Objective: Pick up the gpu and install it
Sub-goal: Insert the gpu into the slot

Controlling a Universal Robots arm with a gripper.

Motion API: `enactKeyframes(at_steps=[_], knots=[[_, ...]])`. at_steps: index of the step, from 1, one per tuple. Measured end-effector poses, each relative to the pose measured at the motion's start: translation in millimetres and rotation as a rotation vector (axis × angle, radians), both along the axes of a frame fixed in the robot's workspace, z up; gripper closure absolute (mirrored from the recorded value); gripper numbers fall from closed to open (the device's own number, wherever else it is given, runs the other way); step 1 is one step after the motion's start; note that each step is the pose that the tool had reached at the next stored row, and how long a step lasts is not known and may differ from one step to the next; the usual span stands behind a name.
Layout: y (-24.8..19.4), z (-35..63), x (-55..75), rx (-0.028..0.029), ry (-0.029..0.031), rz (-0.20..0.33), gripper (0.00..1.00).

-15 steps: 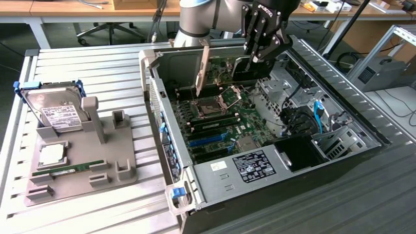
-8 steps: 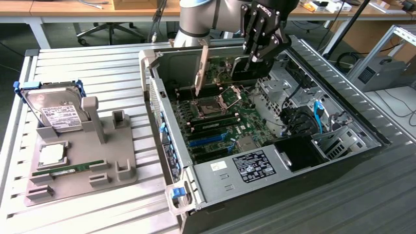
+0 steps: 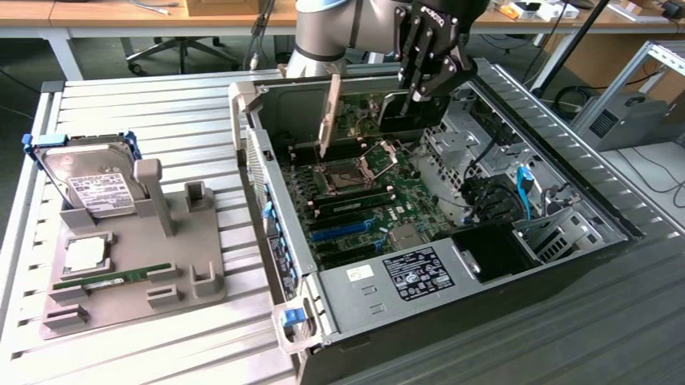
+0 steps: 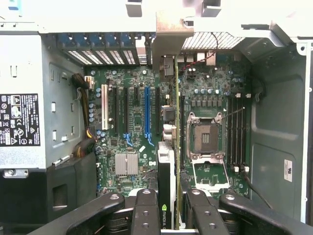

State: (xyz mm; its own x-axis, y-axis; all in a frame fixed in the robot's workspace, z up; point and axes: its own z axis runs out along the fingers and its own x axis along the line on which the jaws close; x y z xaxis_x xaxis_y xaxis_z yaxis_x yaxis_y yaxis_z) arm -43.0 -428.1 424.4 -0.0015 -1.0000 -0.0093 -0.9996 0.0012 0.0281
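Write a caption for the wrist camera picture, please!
The gripper holds the gpu edge-on over the motherboard.

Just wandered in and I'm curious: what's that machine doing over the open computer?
A robot arm's gripper is clamped on the gpu, a thin graphics card, holding it on edge above the motherboard inside the open computer case. The card does not look seated in a slot yet. A hard drive and a memory stick sit on a gray holder beside the case.
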Motion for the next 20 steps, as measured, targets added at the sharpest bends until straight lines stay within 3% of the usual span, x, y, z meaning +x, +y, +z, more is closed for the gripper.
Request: enactKeyframes(at_steps=[10,20], knots=[[0.0,-2.3,-1.1,0.0000,0.0000,0.000,0.73],[0.0,-11.6,-1.1,-0.0002,0.0001,0.000,0.73]])
